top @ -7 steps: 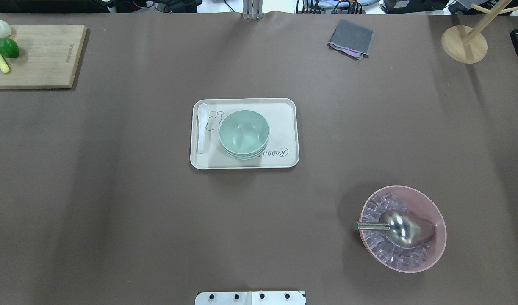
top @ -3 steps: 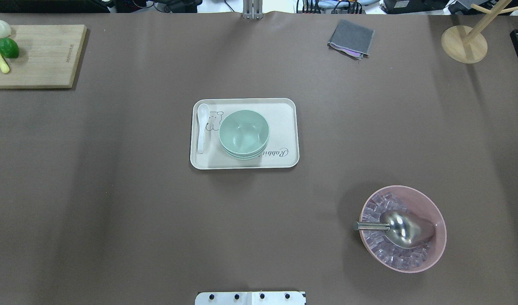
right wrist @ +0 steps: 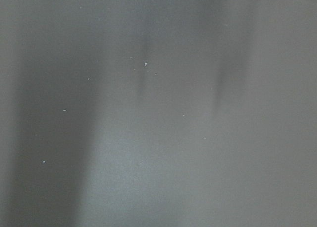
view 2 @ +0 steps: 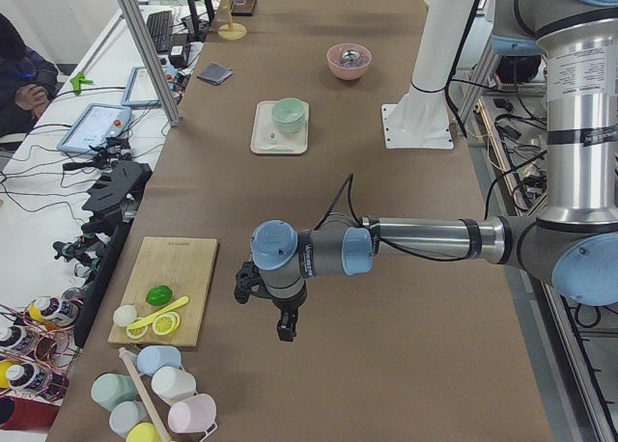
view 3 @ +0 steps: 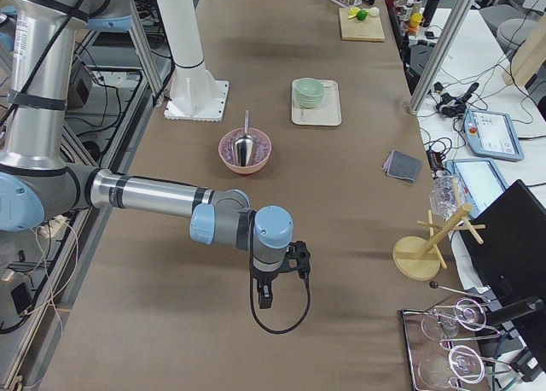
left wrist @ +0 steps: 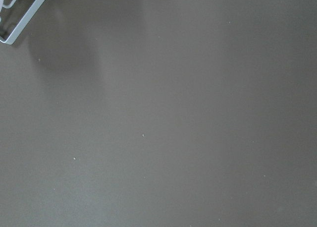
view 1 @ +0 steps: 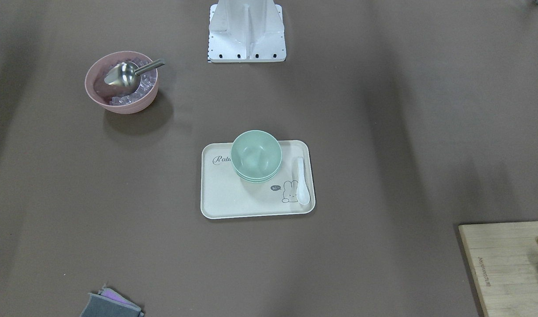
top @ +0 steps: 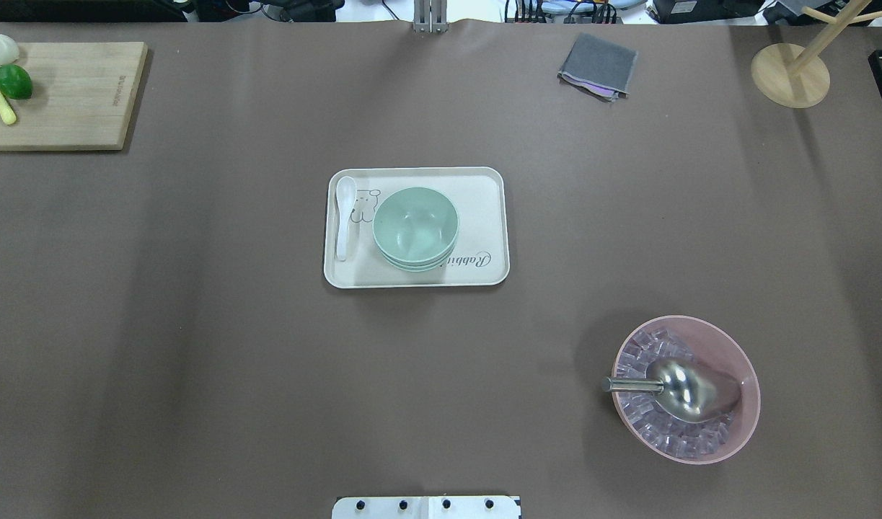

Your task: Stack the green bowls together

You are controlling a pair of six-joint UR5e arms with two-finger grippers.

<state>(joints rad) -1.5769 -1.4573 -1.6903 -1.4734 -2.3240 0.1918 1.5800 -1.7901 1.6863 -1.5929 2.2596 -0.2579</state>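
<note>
The green bowls (top: 415, 225) sit nested in one stack on the cream tray (top: 484, 216) at the table's middle. The stack also shows in the front-facing view (view 1: 256, 154), the exterior left view (view 2: 288, 114) and the exterior right view (view 3: 309, 91). My left gripper (view 2: 283, 331) shows only in the exterior left view, over bare table near the cutting board, far from the bowls. My right gripper (view 3: 264, 301) shows only in the exterior right view, over bare table beyond the pink bowl. I cannot tell whether either is open or shut. Both wrist views show brown table, the left one also the edge of a white metal frame.
A white spoon (top: 345, 216) lies on the tray beside the stack. A pink bowl (top: 754, 389) with ice and a metal scoop (top: 689, 389) stands near right. A cutting board (top: 73, 94) with fruit, a grey cloth (top: 598, 66) and a wooden stand (top: 790, 74) line the far edge.
</note>
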